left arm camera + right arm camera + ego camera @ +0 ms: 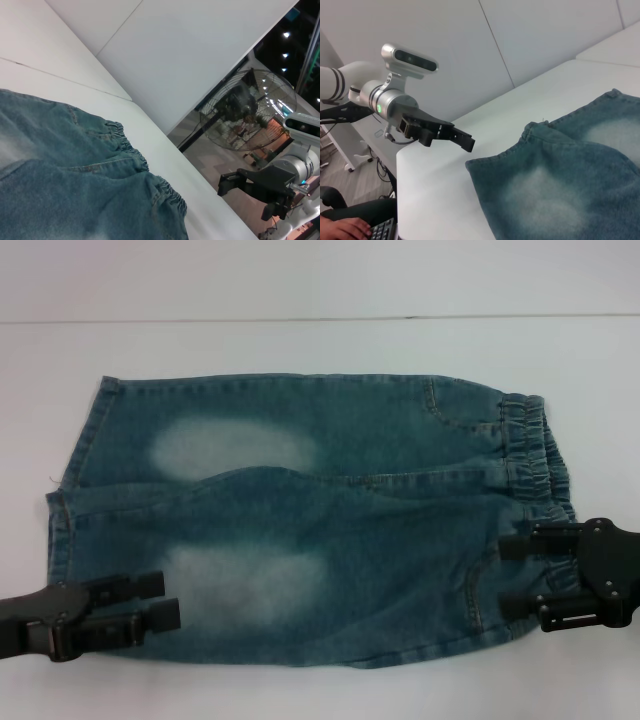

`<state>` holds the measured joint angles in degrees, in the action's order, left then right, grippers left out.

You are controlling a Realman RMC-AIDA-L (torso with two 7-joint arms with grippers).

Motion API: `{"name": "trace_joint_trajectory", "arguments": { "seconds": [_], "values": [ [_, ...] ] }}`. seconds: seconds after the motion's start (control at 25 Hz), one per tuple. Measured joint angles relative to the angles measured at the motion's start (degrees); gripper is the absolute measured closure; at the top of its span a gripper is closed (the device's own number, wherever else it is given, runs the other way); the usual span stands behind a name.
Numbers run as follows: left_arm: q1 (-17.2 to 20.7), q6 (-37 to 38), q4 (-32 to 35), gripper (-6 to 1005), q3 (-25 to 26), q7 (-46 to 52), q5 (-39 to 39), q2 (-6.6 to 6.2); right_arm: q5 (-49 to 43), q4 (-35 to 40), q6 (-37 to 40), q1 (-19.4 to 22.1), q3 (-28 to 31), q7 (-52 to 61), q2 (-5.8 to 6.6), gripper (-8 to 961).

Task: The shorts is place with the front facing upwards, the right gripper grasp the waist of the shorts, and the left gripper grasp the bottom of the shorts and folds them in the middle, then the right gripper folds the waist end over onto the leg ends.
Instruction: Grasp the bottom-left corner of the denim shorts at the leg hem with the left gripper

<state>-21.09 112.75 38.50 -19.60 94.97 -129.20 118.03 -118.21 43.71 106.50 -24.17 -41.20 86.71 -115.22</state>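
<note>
The blue-green washed denim shorts [310,525] with pale oval patches lie flat on the white table [320,350]. The black left gripper [165,600], prongs apart, overlaps the hem end; the black right gripper [508,575], prongs apart, overlaps the puckered elastic waist [535,460].

The shorts [300,530] lie flat on a white table, blue-green with two pale fuzzy patches. The waist [535,470], all puckered, is at the right. The leg ends [75,490] are flat, at the left.
</note>
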Motion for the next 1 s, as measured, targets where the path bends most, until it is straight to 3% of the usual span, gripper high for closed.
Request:
{"name": "trace_joint_trajectory", "arguments": {
  "seconds": [0.68, 1.0],
  "values": [
    [-0.84, -0.08, 0.31, 124, -0.18, 2.59, 0.00, -0.12, 0.00, 0.00, -0.52, 0.35, 0.43, -0.23, -0.26, 101],
    [-0.55, -1.23, 7.03, 125, 0.62, 13.42, -3.73, -0.89, 0.00, 0.09, -1.07, 0.35, 0.42, -0.23, -0.34, 101]
  ]
}}
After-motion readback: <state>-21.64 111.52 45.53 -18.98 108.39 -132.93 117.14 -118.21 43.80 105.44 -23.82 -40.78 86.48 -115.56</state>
